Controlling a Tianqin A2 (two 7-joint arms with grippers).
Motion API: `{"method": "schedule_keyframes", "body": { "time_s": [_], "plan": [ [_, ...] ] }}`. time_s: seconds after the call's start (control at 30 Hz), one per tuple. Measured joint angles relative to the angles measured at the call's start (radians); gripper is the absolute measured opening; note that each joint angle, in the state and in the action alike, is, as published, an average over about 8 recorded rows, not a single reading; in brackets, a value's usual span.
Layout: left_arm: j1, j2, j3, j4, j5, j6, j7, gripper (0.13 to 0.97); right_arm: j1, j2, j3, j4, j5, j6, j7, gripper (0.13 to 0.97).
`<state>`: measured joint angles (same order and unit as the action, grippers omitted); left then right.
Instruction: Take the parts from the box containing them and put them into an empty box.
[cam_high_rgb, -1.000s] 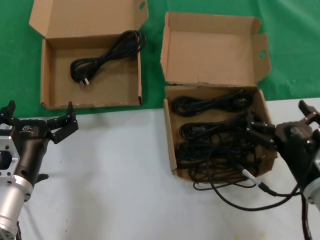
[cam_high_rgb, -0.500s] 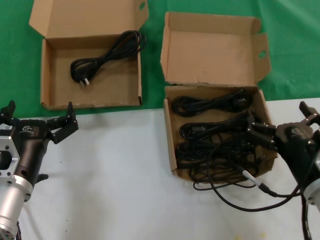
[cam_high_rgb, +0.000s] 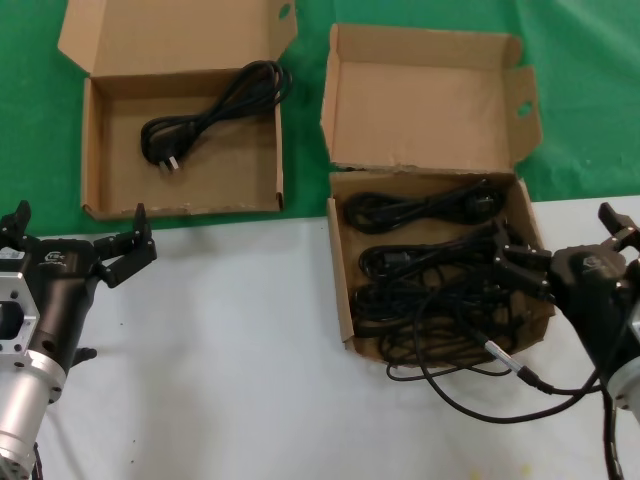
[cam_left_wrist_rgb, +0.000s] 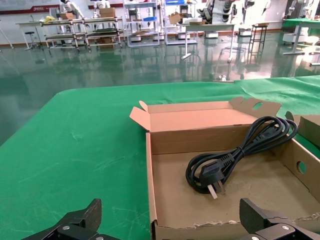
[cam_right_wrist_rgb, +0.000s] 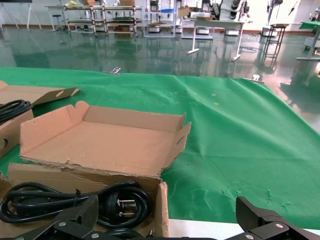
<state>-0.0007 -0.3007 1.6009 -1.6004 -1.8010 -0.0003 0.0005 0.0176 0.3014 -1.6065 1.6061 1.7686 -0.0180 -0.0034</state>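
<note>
The box with the winged lid (cam_high_rgb: 343, 300) sits right of centre and holds several black coiled cords (cam_high_rgb: 420, 265); they also show in the right wrist view (cam_right_wrist_rgb: 120, 200). The wide box with the flat flaring lid (cam_high_rgb: 98, 150) at the far left holds one black cord (cam_high_rgb: 205, 115), also seen in the left wrist view (cam_left_wrist_rgb: 235, 157). My right gripper (cam_high_rgb: 553, 228) is open and empty, straddling the winged box's right wall (cam_right_wrist_rgb: 162, 210), one finger (cam_high_rgb: 505, 250) over the cords. My left gripper (cam_high_rgb: 80, 215) is open and empty, just in front of the flat-lid box's near wall (cam_left_wrist_rgb: 200, 231).
A thin black cable with a silver tip (cam_high_rgb: 505, 358) trails from my right arm over the white table (cam_high_rgb: 230, 370) in front of the winged box. Green cloth (cam_high_rgb: 580, 90) covers the far part of the table. The two boxes stand close together.
My right gripper has edged very slightly to the right at the box's right wall. The left arm, boxes and cords have not moved.
</note>
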Motion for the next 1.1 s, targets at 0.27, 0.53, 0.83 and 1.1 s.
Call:
{"method": "schedule_keyframes", "body": {
  "time_s": [0.27,0.53,0.83,1.1],
  "plan": [
    [0.0,0.0,0.0,0.0,0.0,0.0,0.0,0.966,0.0,0.0,0.0,0.0,0.0,0.0,0.0,0.966],
    [0.0,0.0,0.0,0.0,0.0,0.0,0.0,0.966,0.0,0.0,0.0,0.0,0.0,0.0,0.0,0.966],
    [0.0,0.0,0.0,0.0,0.0,0.0,0.0,0.966,0.0,0.0,0.0,0.0,0.0,0.0,0.0,0.966],
    [0.0,0.0,0.0,0.0,0.0,0.0,0.0,0.966,0.0,0.0,0.0,0.0,0.0,0.0,0.0,0.966]
  ]
}}
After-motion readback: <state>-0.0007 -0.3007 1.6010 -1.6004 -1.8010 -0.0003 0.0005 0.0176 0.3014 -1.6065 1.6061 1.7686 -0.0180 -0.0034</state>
